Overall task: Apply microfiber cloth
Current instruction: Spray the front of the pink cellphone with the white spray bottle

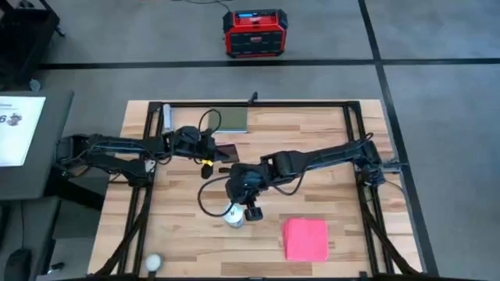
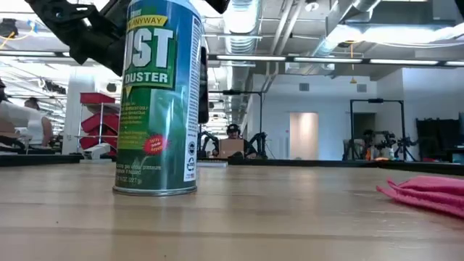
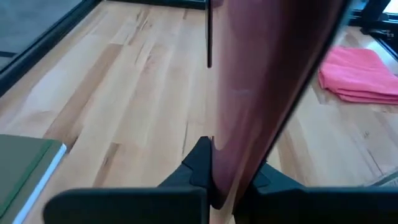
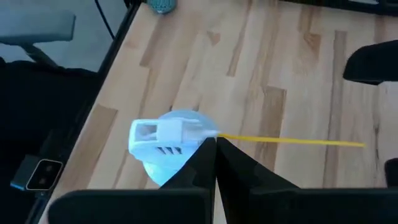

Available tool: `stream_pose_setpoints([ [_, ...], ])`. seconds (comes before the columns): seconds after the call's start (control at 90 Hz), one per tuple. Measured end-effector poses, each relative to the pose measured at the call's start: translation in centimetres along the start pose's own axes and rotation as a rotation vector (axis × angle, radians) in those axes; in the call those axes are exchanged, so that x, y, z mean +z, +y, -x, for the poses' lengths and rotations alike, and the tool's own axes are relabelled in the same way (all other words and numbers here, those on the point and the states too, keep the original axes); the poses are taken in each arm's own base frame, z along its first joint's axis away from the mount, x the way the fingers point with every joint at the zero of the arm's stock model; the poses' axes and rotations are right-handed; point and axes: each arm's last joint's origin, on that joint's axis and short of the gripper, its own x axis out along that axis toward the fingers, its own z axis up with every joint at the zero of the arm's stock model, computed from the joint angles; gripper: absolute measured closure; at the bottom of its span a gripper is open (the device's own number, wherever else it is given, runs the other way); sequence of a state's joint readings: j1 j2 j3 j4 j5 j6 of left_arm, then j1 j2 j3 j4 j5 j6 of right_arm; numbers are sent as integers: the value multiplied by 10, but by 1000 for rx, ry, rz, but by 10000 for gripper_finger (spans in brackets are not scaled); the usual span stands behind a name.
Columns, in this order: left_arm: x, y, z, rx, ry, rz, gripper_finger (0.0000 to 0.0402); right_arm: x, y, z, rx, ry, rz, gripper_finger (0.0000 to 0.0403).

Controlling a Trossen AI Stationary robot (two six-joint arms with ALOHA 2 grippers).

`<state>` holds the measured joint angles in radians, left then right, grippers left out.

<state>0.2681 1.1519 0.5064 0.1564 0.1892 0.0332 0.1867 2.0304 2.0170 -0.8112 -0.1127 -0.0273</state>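
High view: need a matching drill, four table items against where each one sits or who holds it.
Things:
1. pinkish-red microfiber cloth
2. green-labelled duster spray can
3. dark green rectangular pad
4. slim phone with pink back

Places:
a. standing upright right under the right gripper
b. clamped in the left gripper
c. lying lower right in the high view, no gripper on it
d. lying by the upper edge of the tabletop in the high view

Pairs: 1-c, 2-a, 3-d, 4-b
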Motion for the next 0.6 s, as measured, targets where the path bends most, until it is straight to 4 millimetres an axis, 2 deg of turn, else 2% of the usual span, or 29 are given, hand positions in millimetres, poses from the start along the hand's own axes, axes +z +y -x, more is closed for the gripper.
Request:
stream_pose_setpoints([
  [0.156,-7,-5,3,108,82,23,399,4,0,6,-1,-11,12,403],
  [0.389,-5,-25,17,211,82,48,399,4,2,8,1,-2,28,403],
  [0.6,-3,-45,30,206,53,37,399,5,1,6,-1,-8,40,403],
])
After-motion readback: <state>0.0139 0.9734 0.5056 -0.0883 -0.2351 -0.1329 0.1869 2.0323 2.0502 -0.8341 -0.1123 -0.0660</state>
